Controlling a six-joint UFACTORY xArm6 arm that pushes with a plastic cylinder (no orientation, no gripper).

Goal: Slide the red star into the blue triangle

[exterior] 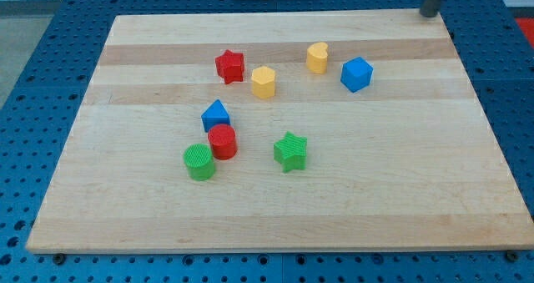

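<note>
My tip [429,14] moving over the wooden board's corner at the view's top right, bare rod with no claw, holding nothing, red star [229,65] well apart from it, blue triangle [215,114] at the star's six o'clock, yellow hexagon [264,82] just beside at four o'clock.

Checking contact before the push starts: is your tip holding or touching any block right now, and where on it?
Nothing is held. My tip is at the view's top right corner, far from the red star and blue triangle.
</note>
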